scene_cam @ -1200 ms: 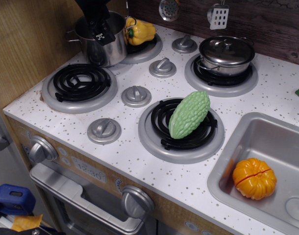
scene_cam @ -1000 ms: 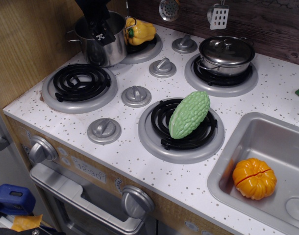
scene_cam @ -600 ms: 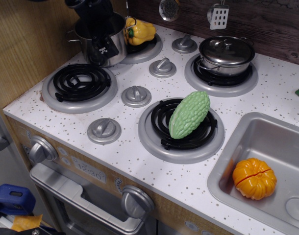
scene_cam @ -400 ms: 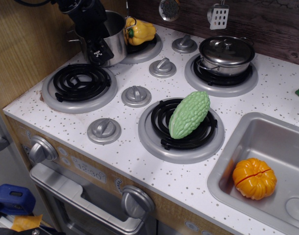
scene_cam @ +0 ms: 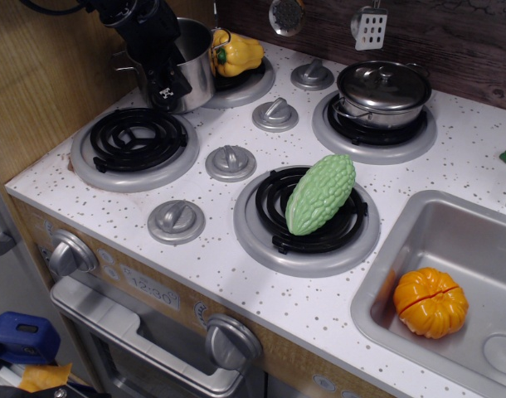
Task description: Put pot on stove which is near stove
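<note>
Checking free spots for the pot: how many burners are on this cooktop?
4: empty front-left; front-right under the gourd; back-right under the lidded pot; back-left, partly hidden, holding the pepper.

The pot (scene_cam: 189, 62) stands at the back left corner just behind the front-left stove (scene_cam: 135, 145), the pepper (scene_cam: 237, 51) to its right, the lidded pot (scene_cam: 382, 89) back right, the gourd (scene_cam: 319, 193) on the front-right burner (scene_cam: 307, 220), the pumpkin (scene_cam: 430, 302) in the sink (scene_cam: 452, 236).
</note>
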You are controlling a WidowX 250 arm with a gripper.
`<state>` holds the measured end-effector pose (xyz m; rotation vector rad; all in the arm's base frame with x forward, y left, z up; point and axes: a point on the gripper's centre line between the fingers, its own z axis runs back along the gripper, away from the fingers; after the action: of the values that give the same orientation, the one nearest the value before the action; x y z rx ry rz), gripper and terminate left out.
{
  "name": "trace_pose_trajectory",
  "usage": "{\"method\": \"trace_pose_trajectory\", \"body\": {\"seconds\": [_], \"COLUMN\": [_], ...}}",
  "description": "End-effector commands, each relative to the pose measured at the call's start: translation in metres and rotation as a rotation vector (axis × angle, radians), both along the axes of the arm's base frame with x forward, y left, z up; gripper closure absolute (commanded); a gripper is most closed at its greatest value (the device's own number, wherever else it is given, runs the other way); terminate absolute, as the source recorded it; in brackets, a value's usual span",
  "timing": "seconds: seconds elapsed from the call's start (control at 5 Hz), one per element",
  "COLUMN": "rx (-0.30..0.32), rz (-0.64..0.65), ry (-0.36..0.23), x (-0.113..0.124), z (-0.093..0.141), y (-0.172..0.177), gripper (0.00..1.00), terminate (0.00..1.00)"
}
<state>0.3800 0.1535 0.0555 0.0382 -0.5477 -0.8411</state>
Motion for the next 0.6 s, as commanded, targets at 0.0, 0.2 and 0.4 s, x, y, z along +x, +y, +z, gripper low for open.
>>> {"method": "trace_pose_trajectory", "body": {"seconds": [0.0, 0.2, 0.4], "rx": [0.017, -0.001, 0.05], "rz": [0.008, 0.008, 0.045], "ry": [-0.047, -0.047, -0.037], "x": [0.003, 0.004, -0.001], "z": [0.011, 0.009, 0.023], "y": [0.008, 0.01, 0.006], "gripper": [1.0, 1.0, 1.0], "terminate": [0.0, 0.0, 0.0]}}
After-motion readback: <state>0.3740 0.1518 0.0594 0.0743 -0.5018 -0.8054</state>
